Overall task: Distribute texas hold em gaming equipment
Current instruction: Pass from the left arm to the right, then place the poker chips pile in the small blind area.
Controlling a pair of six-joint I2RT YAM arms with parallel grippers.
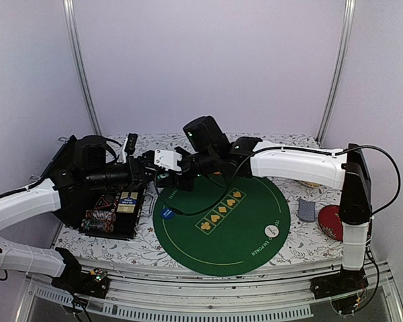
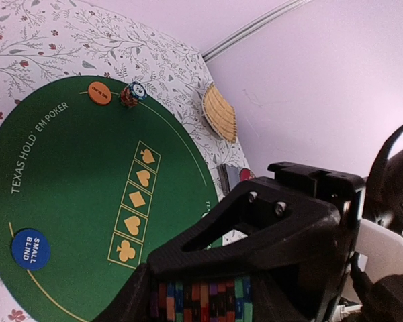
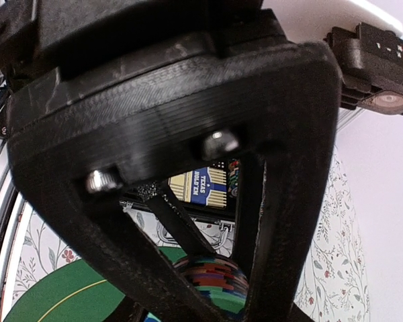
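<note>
The left pincer and right pincer both clamp the chip stack above the mat's far-left rim (light, slippery discs, likely to scatter), best squeezed across its flat ends.

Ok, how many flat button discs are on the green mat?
3: blue disc at the mat's left edge, white disc near its right front edge, orange disc at the far edge beside a chip stack. More may be hidden.

mat mid free, blue disc at left
</note>
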